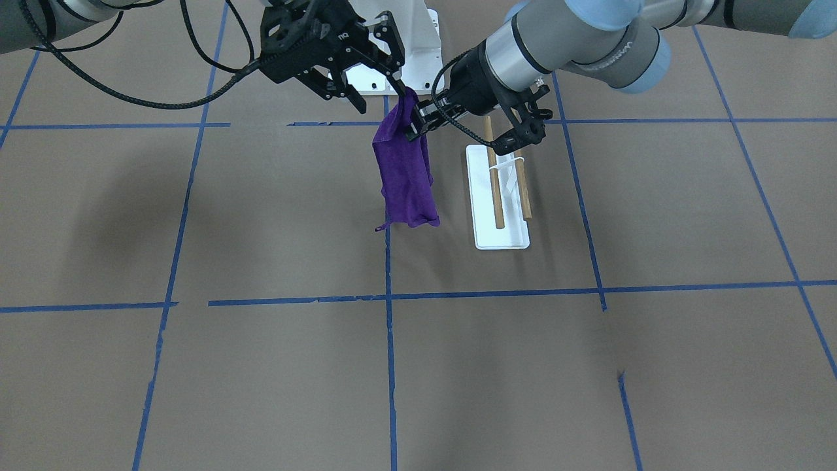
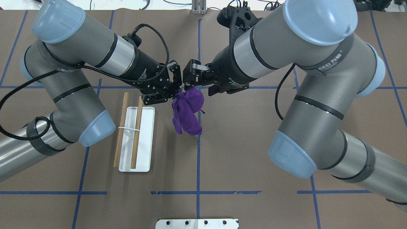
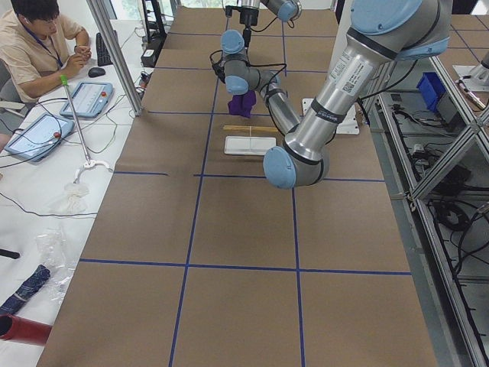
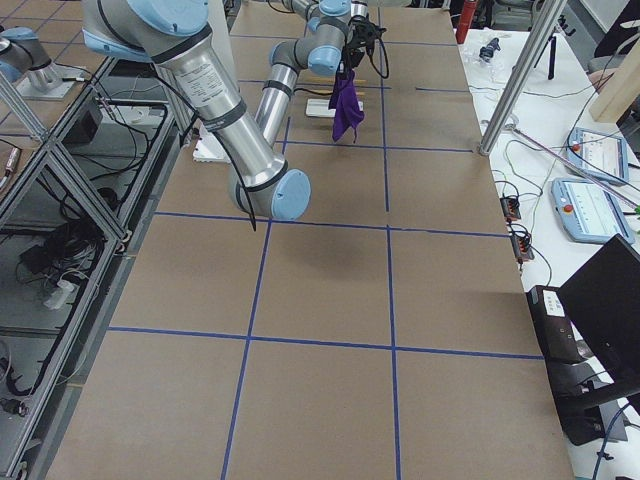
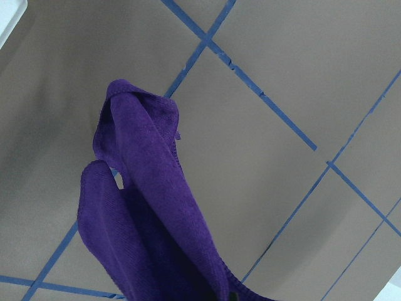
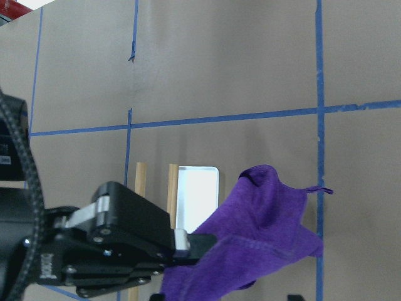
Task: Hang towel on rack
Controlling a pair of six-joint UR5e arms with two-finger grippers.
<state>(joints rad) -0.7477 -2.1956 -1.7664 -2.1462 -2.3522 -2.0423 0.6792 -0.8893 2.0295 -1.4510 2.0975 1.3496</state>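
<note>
The deep-purple towel [image 1: 405, 176] hangs bunched in the air above the table, its loop tag [image 1: 381, 228] at the bottom corner. It also shows in the overhead view [image 2: 187, 114] and both wrist views [image 5: 144, 207] [image 6: 263, 244]. My left gripper [image 1: 413, 121] [image 2: 178, 92] is shut on the towel's top edge. My right gripper [image 1: 379, 98] [image 2: 186, 83] is open right beside that same top edge, one fingertip [image 1: 399, 87] touching the cloth. The rack [image 1: 500, 196] [image 2: 136, 140], two wooden rods over a white base, stands just beside the towel, under my left arm.
A white mounting plate [image 1: 418, 46] [image 2: 197, 223] sits at the robot's edge of the table. Blue tape lines cross the brown tabletop. An operator [image 3: 38, 46] sits at a side desk with tablets beyond a metal pole [image 3: 114, 53].
</note>
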